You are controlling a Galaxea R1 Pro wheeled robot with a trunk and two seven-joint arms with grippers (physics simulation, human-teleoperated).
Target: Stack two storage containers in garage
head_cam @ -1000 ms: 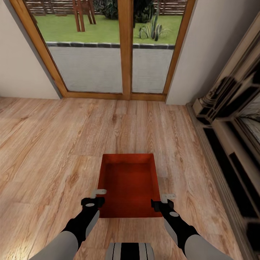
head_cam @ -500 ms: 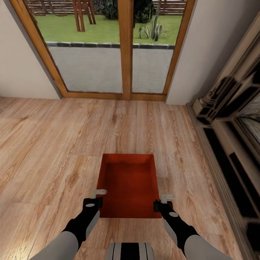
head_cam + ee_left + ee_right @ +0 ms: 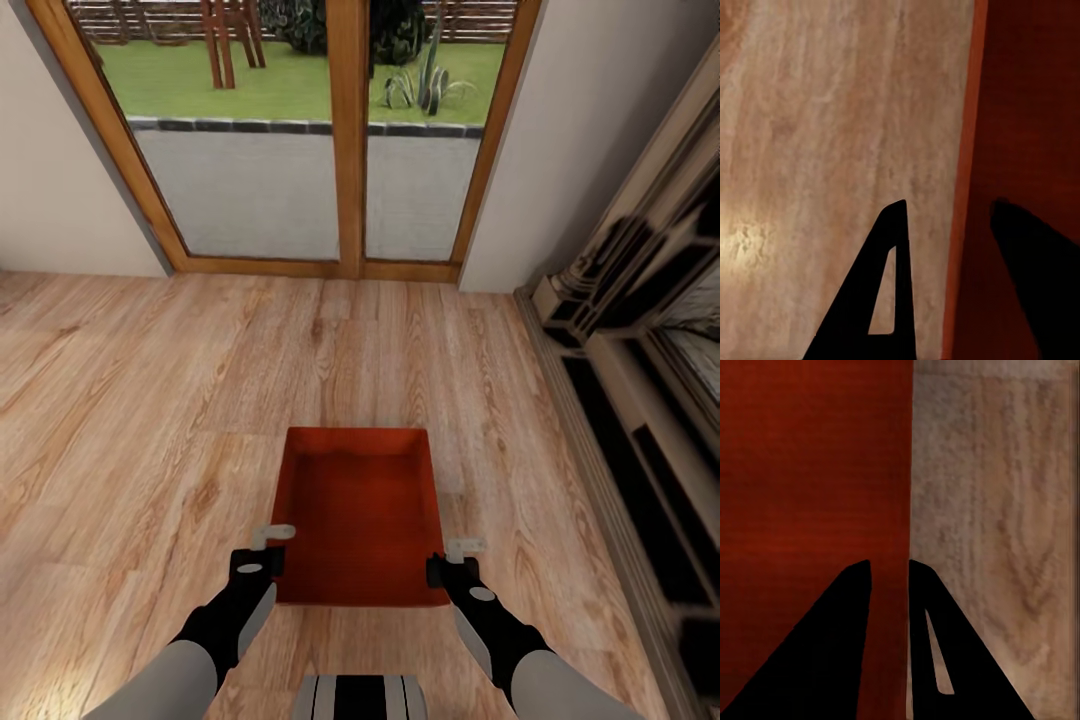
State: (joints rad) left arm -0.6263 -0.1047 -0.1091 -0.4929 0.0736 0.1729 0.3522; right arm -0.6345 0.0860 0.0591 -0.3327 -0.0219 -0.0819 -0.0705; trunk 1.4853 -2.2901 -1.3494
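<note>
One red-orange storage container [image 3: 358,515] sits flat on the light wood-plank floor [image 3: 150,400] of the living room, lidless, its long sides running away from the robot toward the wood-framed glass doors [image 3: 300,130]. Its near end lies between the two arms.

The left gripper [image 3: 268,560] is at the container's near left corner. In the left wrist view its fingers [image 3: 881,292] straddle the container's left wall [image 3: 961,195], one outside over the floor and one inside over the red base, with a clear gap on both sides, so the jaws stand spread and not closed on the wall.

The right gripper [image 3: 445,568] is at the near right corner. In the right wrist view its fingers [image 3: 840,645] stand close on either side of the right wall [image 3: 909,472], one inside and one outside, with a gap left between the inner finger and the thin rim.

Along the right edge of the floor runs the dark ornate fireplace mantel [image 3: 640,400].
</note>
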